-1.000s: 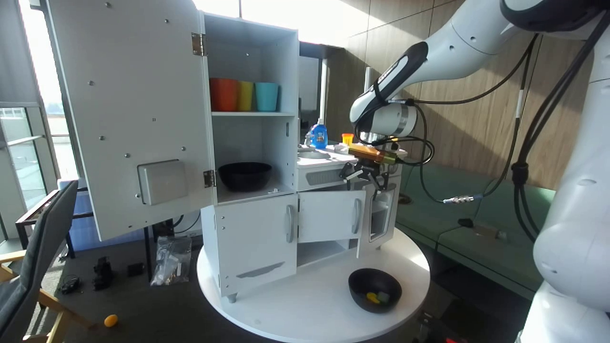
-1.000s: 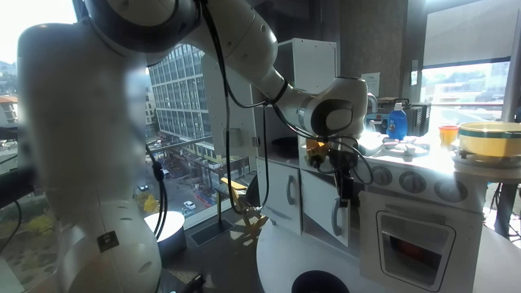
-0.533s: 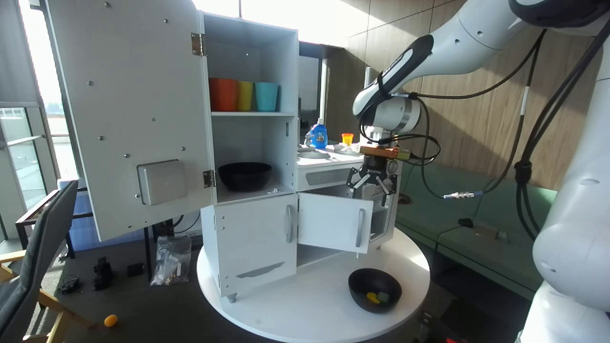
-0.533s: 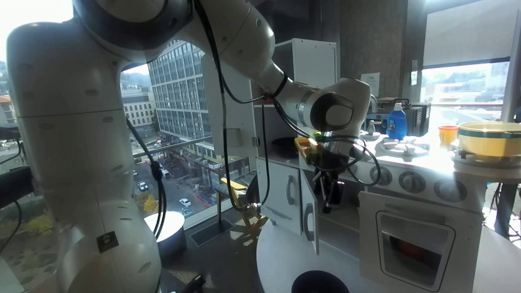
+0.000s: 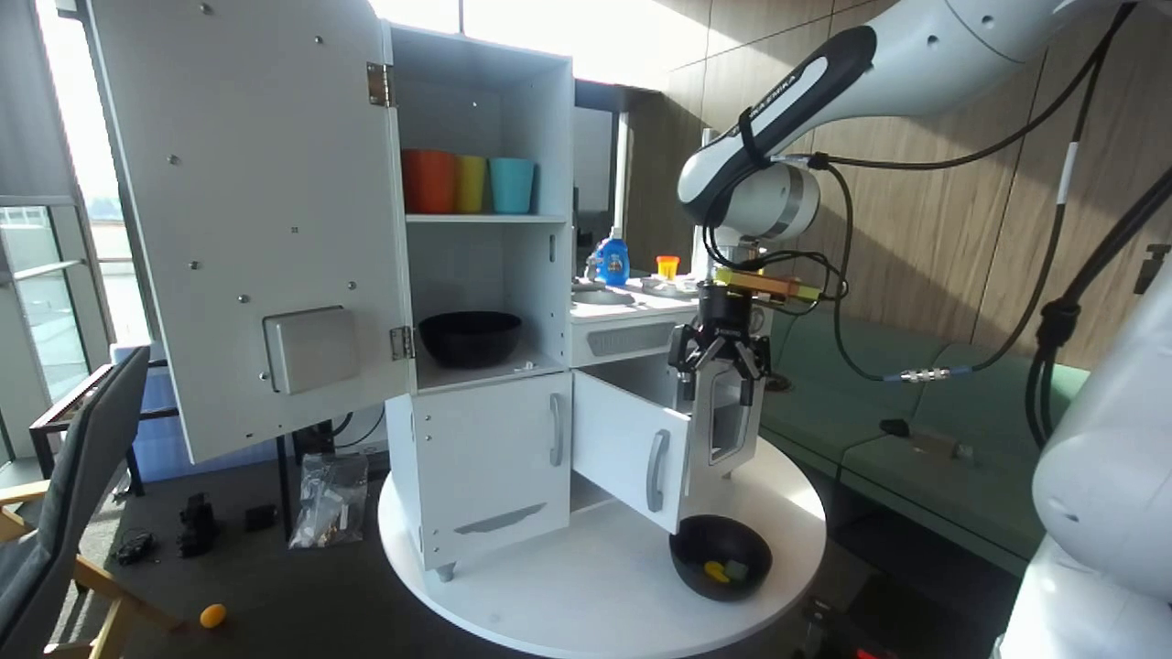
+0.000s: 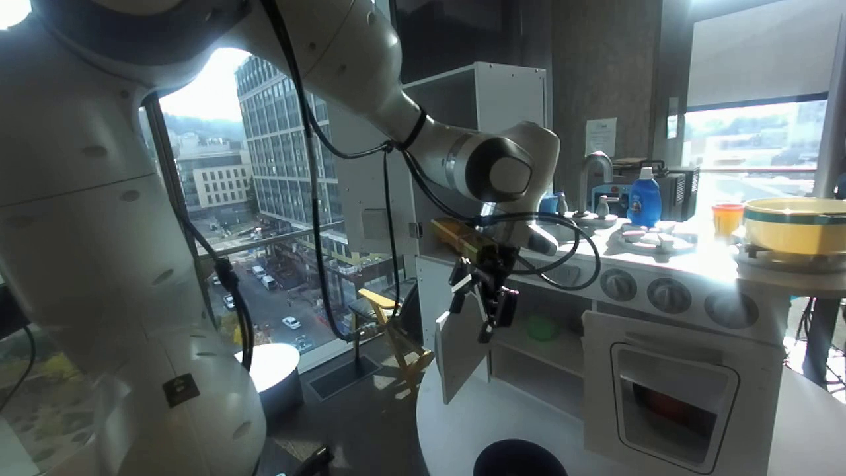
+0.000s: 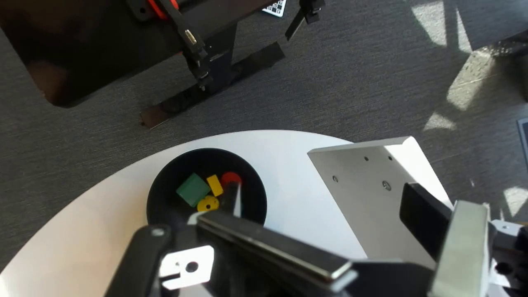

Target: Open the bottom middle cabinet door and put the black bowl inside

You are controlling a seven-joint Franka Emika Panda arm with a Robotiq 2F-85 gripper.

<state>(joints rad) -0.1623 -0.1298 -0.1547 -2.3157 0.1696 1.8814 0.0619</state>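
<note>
1. a white toy kitchen unit point(image 5: 494, 448) stands tall on a round white surface point(image 5: 549, 595).
2. the bottom middle cabinet door point(image 5: 627, 448) hangs well open. the step in hand looks to be swinging it wide enough for loading: best done by pressing its inner face near the free edge, following its own arc slowly so it does not rebound, then lifting straight up and away before turning elsewhere.
3. the black bowl point(image 7: 163, 189), round, plain-walled and open-topped, sits upright on the surface, near the door but apart from it, outside the toy kitchen unit.
4. the fingers point(image 5: 746, 389) spread wide, gripping nothing, near the door's top edge; whether one touches it cannot be told.
5. a green block point(image 7: 193, 189), yellow pieces point(image 7: 215, 185) and a red piece point(image 7: 231, 178) lie inside the bowl, so a level carry seems wise.
</note>
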